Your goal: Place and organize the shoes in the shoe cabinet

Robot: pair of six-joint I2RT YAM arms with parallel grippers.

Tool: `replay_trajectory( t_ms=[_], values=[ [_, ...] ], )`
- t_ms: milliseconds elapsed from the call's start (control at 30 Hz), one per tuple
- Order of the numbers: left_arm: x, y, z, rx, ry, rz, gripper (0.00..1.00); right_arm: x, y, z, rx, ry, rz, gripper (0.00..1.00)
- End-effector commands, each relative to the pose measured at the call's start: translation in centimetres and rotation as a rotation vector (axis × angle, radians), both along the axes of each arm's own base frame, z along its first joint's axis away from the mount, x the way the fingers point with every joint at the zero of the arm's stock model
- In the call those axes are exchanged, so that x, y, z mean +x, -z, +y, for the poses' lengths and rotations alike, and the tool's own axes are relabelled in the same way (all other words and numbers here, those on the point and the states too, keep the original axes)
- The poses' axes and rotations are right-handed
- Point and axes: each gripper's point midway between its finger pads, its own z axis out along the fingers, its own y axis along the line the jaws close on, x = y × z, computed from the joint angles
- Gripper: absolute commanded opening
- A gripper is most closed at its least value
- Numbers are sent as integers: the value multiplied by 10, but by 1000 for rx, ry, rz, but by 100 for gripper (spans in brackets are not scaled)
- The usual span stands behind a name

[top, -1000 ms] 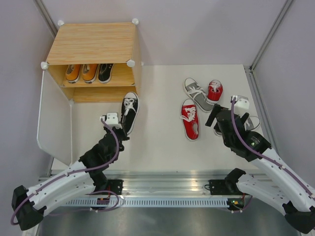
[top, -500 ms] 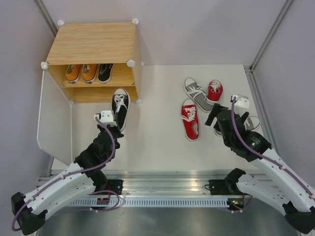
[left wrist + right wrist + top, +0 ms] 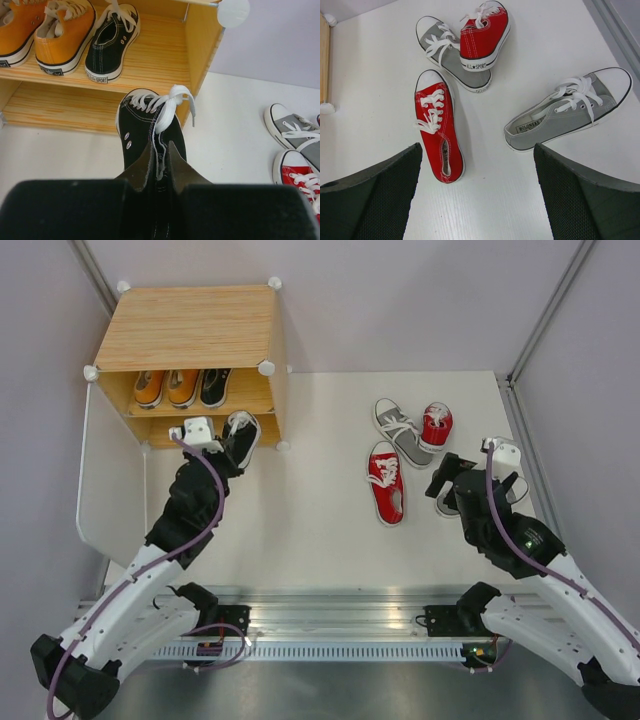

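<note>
Orange pair [image 3: 180, 387], black shoe [image 3: 214, 387] on cabinet [image 3: 190, 328] shelf; second black shoe [image 3: 241, 435] before it; red pair [image 3: 385, 480], grey pair [image 3: 398, 430] outside.

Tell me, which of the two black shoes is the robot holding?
The black shoe in front of the cabinet, pinched in the left pincer. The other black shoe sits on the shelf beside the orange shoes.

White tabletop [image 3: 320, 530], plain grey walls [image 3: 400, 300], aluminium rail [image 3: 330, 625] along near edge.

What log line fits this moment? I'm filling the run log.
left fingers: shut on black shoe, at cabinet | right fingers: open, near grey shoe
</note>
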Motion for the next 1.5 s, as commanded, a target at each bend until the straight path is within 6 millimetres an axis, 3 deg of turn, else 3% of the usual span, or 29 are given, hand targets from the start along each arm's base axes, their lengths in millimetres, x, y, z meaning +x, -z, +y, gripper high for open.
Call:
replay_trajectory(
  t_ms=[0,200,367,700,833,900,1100,1267,1467],
  values=[
    [-4,-55,-1,-104,29,-146,2,-4,-2,-14,-35,41,-14,96],
    [-16,-71,10,-70,15,-157,2,-4,-5,-16,-51,44,-21,96],
    [-25,-70,13,-61,23,-140,2,-1,-6,-13,-48,42,-20,96],
    [-17,-87,11,-44,20,-213,2,-1,-8,-12,-43,37,-20,96],
    [4,-89,4,-9,5,-248,2,-1,-8,-11,-40,31,-21,96],
    [13,-100,1,-27,5,-287,2,-1,-8,-11,-47,29,-18,96],
    [61,-96,6,-28,-15,-340,2,-3,-11,-14,-49,36,-25,96],
    [101,-71,12,-22,-19,-319,2,-4,-10,-20,-79,51,-20,96],
    [128,-49,19,-37,21,-313,2,-2,-11,-21,-95,58,-24,96]
  ],
)
